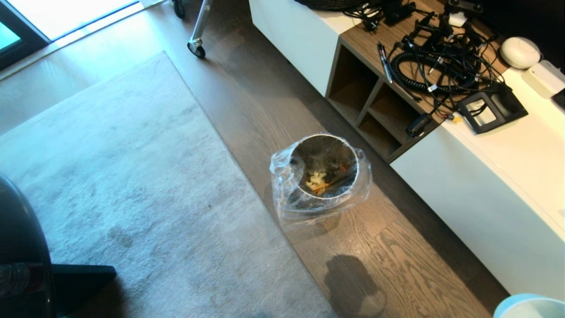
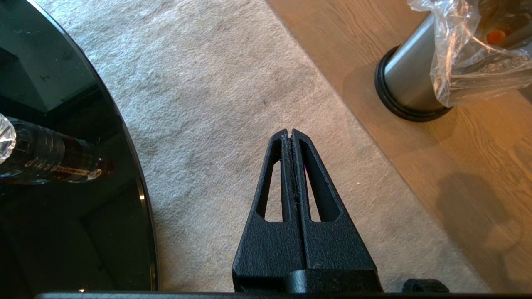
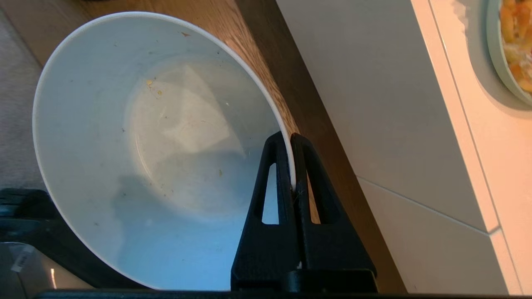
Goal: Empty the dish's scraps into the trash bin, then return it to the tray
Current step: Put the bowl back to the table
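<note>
- Sitting at the far left of the head view is a dark glass table (image 1: 20, 247) with a bottle (image 2: 45, 155) on it, and a pale rug (image 1: 114, 176) spreads over the wood floor (image 1: 397, 260) beside it.
- Over that rug hangs the left gripper (image 2: 289, 132), parked, its fingers pressed together on nothing.
- Near the middle stands the trash bin (image 1: 324, 176), upright on the floor just off the rug's edge, its clear plastic bag (image 1: 282, 176) folded out over the rim.
- Inside the bin lie the scraps (image 1: 318, 180), pale and orange bits at the bottom, so the emptying step looks done.
- Further right, seen only from the right wrist, the right gripper (image 3: 289, 137) has its fingers clamped on the rim of the bowl (image 3: 137, 137), one inside and one outside.
- That bowl is held in the air over the floor beside the white counter (image 3: 382, 116), and only a few crumbs cling inside.
- On the counter's top, at the right edge, sits a pale-green plate (image 3: 505, 62) with orange food.
- The step in hand, I judge, is carrying the bowl back; the tray is in none of the views.
- The next move calls for lifting the bowl above counter height, keeping clear of the counter's edge and the plate, then finding the tray and setting the bowl down flat before letting go.
</note>
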Motion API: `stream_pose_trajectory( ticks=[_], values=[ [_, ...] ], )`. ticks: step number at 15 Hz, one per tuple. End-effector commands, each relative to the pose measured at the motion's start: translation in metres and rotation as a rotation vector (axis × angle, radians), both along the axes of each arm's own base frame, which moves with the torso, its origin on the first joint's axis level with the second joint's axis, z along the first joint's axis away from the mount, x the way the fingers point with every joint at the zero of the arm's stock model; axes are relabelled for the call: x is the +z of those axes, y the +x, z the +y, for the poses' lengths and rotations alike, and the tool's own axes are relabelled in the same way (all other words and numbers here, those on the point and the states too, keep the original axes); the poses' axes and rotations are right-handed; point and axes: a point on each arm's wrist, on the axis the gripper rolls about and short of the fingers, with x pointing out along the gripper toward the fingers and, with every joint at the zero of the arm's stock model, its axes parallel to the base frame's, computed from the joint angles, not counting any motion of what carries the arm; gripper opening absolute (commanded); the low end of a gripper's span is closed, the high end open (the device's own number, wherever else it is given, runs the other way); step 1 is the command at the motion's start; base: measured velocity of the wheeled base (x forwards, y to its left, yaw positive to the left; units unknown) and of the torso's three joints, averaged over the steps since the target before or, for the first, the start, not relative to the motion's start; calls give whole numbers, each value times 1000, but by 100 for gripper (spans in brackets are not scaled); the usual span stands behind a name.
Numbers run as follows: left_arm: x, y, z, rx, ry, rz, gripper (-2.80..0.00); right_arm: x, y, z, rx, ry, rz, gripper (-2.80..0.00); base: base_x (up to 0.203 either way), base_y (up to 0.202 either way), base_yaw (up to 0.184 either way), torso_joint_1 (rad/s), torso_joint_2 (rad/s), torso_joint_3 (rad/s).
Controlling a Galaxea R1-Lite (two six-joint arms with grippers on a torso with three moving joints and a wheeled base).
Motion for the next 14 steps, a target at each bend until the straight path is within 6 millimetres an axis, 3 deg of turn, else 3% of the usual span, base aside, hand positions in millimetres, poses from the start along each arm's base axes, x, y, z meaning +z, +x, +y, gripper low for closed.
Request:
stream_pose_trajectory(
  ticks=[1,6,14],
  values=[
    [0,0,0,1,-1,-1,-280,-3,-13,2,61,4,-108,-280,0,0,0,0,0,0],
    [0,0,0,1,-1,-1,-280,-10,-31,3,133,-13,-293,-280,0,0,0,0,0,0],
    [0,0,0,1,-1,-1,-280,-10,-31,3,143,19,-305,-280,0,0,0,0,0,0]
  ],
)
